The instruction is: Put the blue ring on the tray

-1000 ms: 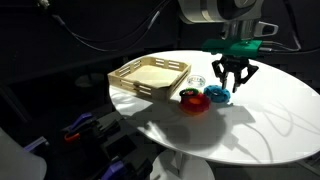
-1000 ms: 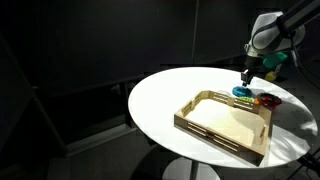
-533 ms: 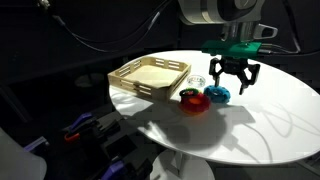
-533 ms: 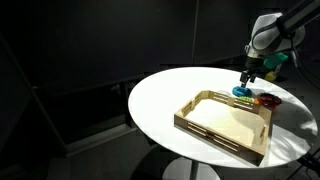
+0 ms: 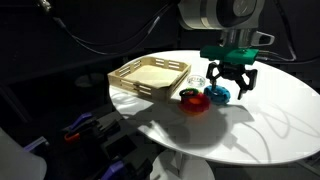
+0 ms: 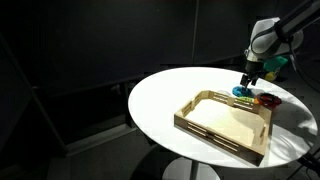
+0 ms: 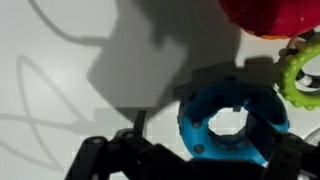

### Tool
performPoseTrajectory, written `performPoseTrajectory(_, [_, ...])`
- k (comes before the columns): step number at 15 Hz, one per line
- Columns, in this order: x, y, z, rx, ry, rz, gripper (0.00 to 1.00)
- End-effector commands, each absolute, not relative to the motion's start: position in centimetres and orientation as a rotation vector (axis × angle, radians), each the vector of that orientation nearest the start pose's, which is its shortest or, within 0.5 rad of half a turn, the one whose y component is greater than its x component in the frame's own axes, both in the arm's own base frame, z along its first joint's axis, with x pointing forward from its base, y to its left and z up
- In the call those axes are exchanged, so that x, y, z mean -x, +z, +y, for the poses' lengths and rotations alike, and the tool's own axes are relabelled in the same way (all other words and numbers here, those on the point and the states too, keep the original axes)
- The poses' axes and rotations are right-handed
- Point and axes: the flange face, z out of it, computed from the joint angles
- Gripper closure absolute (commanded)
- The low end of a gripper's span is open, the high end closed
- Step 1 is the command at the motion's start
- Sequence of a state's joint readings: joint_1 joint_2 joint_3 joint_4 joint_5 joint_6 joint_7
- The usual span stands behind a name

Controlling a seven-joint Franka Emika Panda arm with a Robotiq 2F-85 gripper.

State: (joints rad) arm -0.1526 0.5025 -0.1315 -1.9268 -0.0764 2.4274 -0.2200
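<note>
The blue ring (image 5: 217, 94) (image 6: 243, 92) lies flat on the white round table, beside a red rounded object (image 5: 192, 100). In the wrist view the blue ring (image 7: 233, 122) fills the lower right, its hole facing up. My gripper (image 5: 230, 88) (image 6: 247, 80) hovers just over the ring, open, with one finger over the ring, the other outside it, and nothing held; the gripper (image 7: 210, 160) shows as dark shapes along the bottom edge. The tray (image 5: 150, 75) (image 6: 228, 122), light tan wood with slotted sides, stands empty further along the table.
A small pale ring (image 5: 196, 82) (image 7: 300, 75) lies between the tray and the blue ring. The red object (image 7: 272, 15) (image 6: 267, 99) sits close by. The white table (image 5: 270, 110) ends in a round edge, with dark surroundings and cables beyond.
The jaws have spread from partly open to wide open. The arm has hardly shifted and the blue ring stays on the table.
</note>
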Motion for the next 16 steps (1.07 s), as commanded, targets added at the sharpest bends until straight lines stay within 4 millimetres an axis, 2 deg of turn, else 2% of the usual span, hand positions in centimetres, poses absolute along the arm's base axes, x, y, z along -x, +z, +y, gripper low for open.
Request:
performPoseTrajectory(1, [-60.5, 22.8, -17.8, 3.257, 0.072, 0.014, 0.28])
performPoseTrajectory(3, [-60.5, 22.7, -17.8, 3.257, 0.075, 0.014, 0.44])
performPoseTrajectory(7, [-60.5, 22.7, -17.7, 3.257, 0.077, 0.014, 0.66])
performPoseTrajectory(9, [-60.4, 22.6, -17.8, 3.256, 0.079, 0.015, 0.83])
performPoseTrajectory(10, [-60.4, 22.6, -17.8, 3.257, 0.078, 0.015, 0.89])
performPoseTrajectory(16, [-60.4, 24.4, -17.6, 3.248, 0.044, 0.02, 0.9])
